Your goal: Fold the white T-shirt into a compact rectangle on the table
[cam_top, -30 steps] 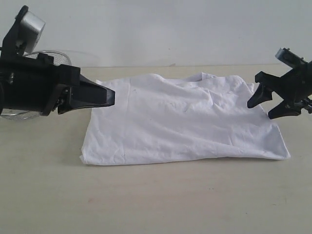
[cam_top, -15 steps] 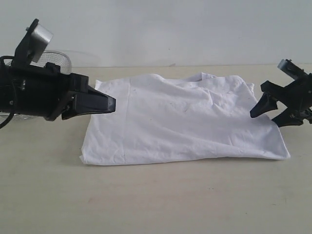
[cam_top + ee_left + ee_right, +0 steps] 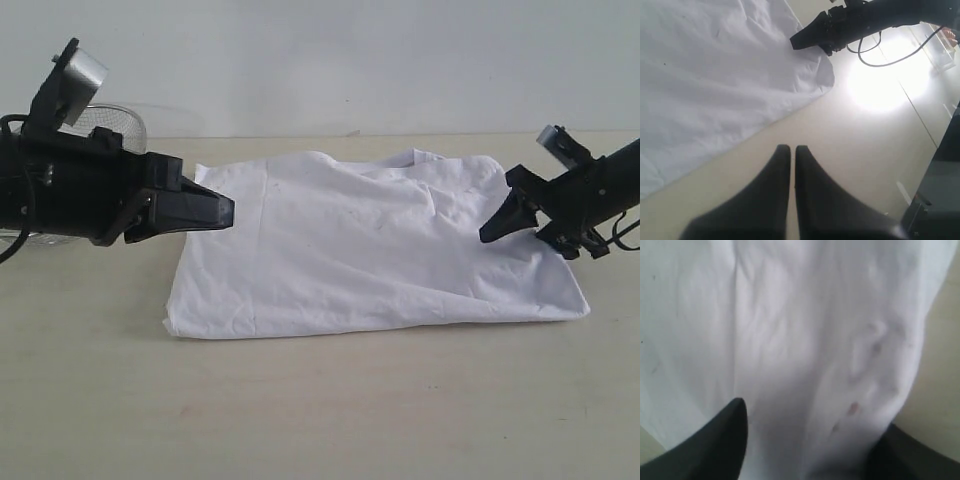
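The white T-shirt (image 3: 370, 250) lies flat and wrinkled on the table (image 3: 320, 400), folded into a wide rough rectangle; no lettering shows. My left gripper (image 3: 228, 208) is shut and empty, hovering at the shirt's left edge, with its fingertips (image 3: 783, 150) over bare tabletop. My right gripper (image 3: 525, 238) is open and low at the shirt's right edge. In the right wrist view, its jaws (image 3: 812, 422) straddle the cloth (image 3: 815, 340), one finger over the fabric and the other at the hem, partly covered by it. The left wrist view shows the shirt (image 3: 715, 75) and the right gripper (image 3: 807, 37) at its corner.
A wire mesh basket (image 3: 115, 120) stands at the back left behind my left arm. A pale wall runs along the table's far edge. Black cables (image 3: 880, 55) trail from the right arm. Bare tabletop lies in front of the shirt.
My right gripper has swung left and down onto the shirt's right edge and tilted, its jaws a little narrower. The shirt's right front corner has pulled in slightly. The left gripper stays shut.
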`<action>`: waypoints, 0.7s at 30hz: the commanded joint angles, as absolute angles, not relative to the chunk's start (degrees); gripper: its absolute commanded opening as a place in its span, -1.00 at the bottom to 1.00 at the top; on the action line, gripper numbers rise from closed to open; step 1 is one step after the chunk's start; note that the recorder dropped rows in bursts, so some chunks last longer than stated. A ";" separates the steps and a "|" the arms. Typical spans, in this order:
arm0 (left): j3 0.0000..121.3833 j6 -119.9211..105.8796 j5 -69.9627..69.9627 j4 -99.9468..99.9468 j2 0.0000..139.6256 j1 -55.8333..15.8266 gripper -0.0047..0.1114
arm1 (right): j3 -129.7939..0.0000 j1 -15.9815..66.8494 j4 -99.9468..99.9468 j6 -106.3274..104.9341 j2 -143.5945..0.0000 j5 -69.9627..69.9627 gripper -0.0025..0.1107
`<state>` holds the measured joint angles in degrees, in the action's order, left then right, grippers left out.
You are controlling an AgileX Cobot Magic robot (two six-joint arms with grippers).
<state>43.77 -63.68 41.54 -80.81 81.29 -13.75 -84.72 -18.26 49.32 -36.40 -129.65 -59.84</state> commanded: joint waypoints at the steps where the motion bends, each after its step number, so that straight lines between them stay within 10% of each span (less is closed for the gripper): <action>1: 43.60 -64.08 41.34 -81.64 81.36 -13.90 -0.84 | -83.97 -18.14 44.89 -37.18 -131.51 -57.47 -0.37; 6: 43.60 -64.08 41.34 -81.64 81.36 -13.90 -0.84 | -83.97 -18.14 44.89 -36.79 -131.51 -57.34 -0.97; 21: 43.70 -64.08 37.48 -81.62 82.16 -13.90 -0.84 | -84.08 -18.14 47.39 -34.75 -126.11 -57.08 -0.96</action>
<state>43.77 -63.68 38.09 -80.81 81.91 -13.75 -84.25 -18.04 47.11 -35.33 -128.43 -57.35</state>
